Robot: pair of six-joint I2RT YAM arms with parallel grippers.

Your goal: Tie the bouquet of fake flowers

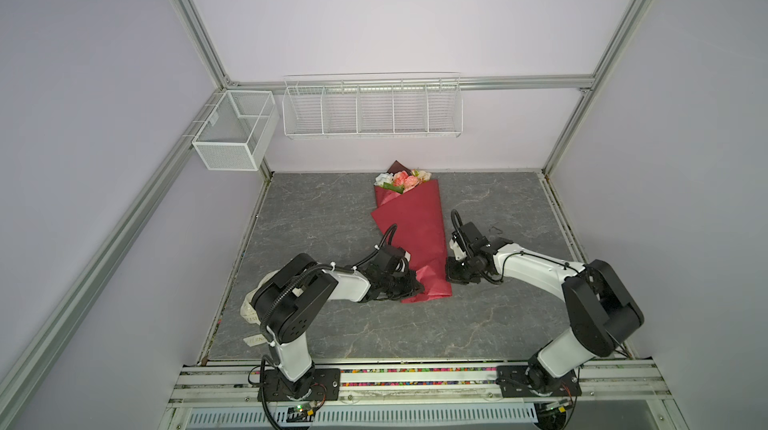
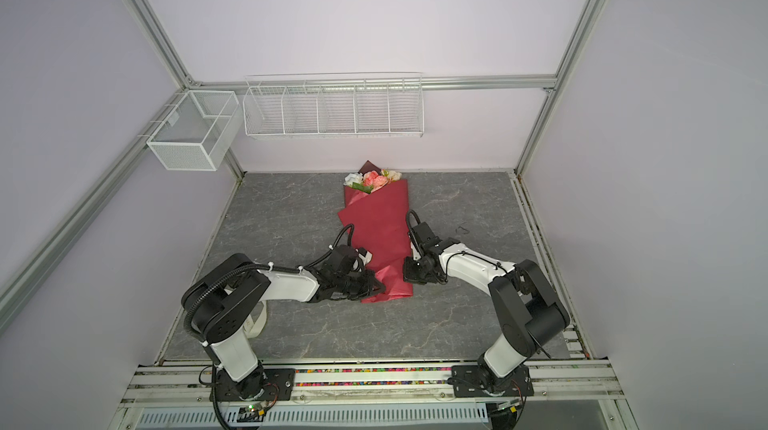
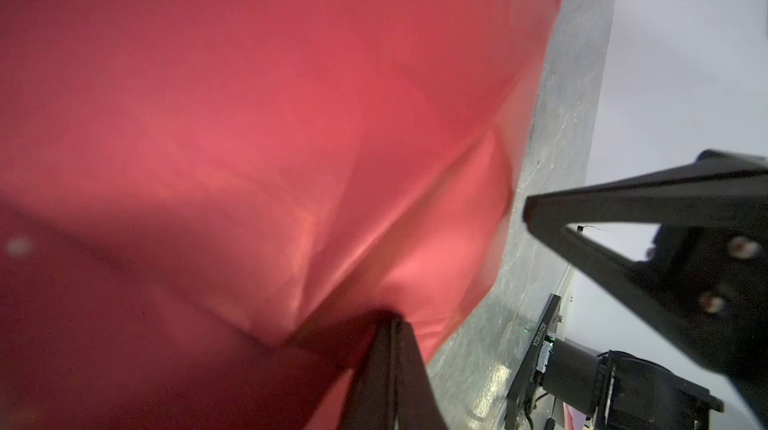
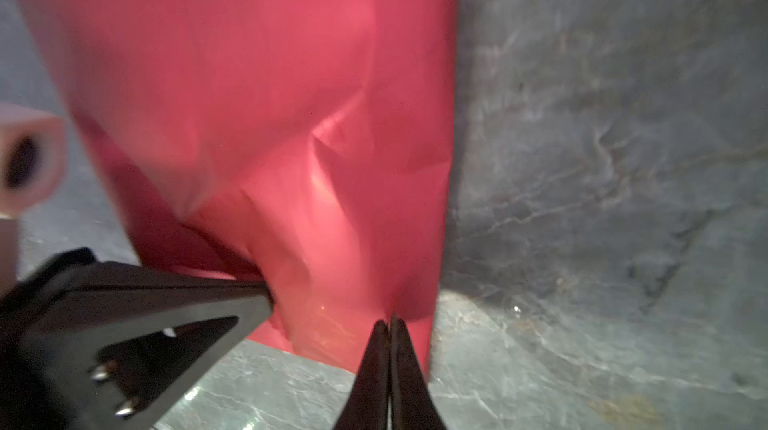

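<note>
The bouquet of fake flowers [image 1: 402, 181] [image 2: 372, 180] lies on the grey table, its pink, peach and cream heads pointing to the back wall. Dark-red paper [image 1: 415, 232] [image 2: 380, 228] wraps its stems, which are hidden. My left gripper [image 1: 415, 282] [image 2: 380, 282] [image 3: 392, 321] is shut on the paper's near left side, and the sheet puckers at its tips. My right gripper [image 1: 448, 271] [image 2: 405, 270] [image 4: 390, 319] is shut on the paper's near right edge. In the left wrist view the red paper [image 3: 249, 137] [image 4: 257, 95] fills most of the picture.
A cream printed ribbon [image 1: 249, 313] [image 2: 259, 320] lies on the table [image 1: 498, 324] under the left arm. A white wire rack [image 1: 372, 110] hangs on the back wall and a mesh box [image 1: 235, 129] on the left wall. The aluminium frame posts [image 1: 559, 137] stand at the table's corners.
</note>
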